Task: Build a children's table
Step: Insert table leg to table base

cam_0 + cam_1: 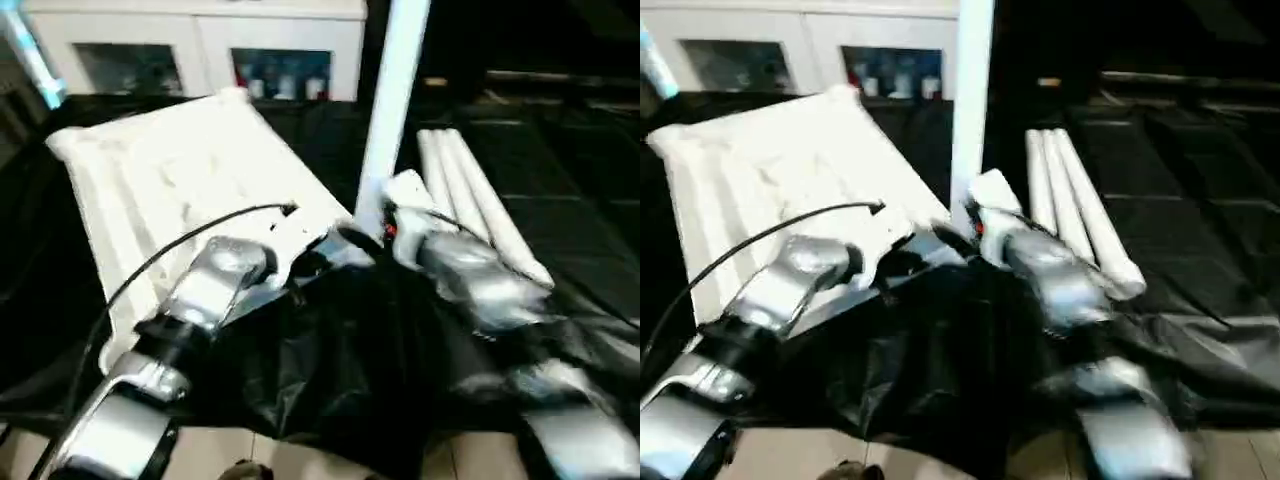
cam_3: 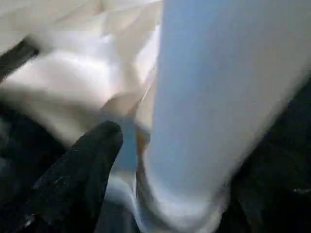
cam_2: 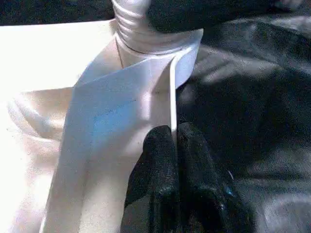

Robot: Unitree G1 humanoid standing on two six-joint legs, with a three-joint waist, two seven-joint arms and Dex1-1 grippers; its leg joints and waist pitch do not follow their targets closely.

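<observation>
Upright leg point(image 1: 392, 100), long axis vertical in tabletop point(image 1: 170, 180) corner socket, just beside released right gripper point(image 2: 129, 145); left gripper point(image 3: 172, 145) clenched on tabletop rim; 3 legs point(image 1: 470, 195) lying rightward.

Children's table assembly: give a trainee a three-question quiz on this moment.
1. True or false: one leg stands upright in a corner socket of the tabletop.
2. How many loose legs lie on the black sheet? A) one B) three C) five
3. The left claw is pinched on the tabletop's thin ____.

Key: 1 true; 2 B; 3 edge.
</observation>
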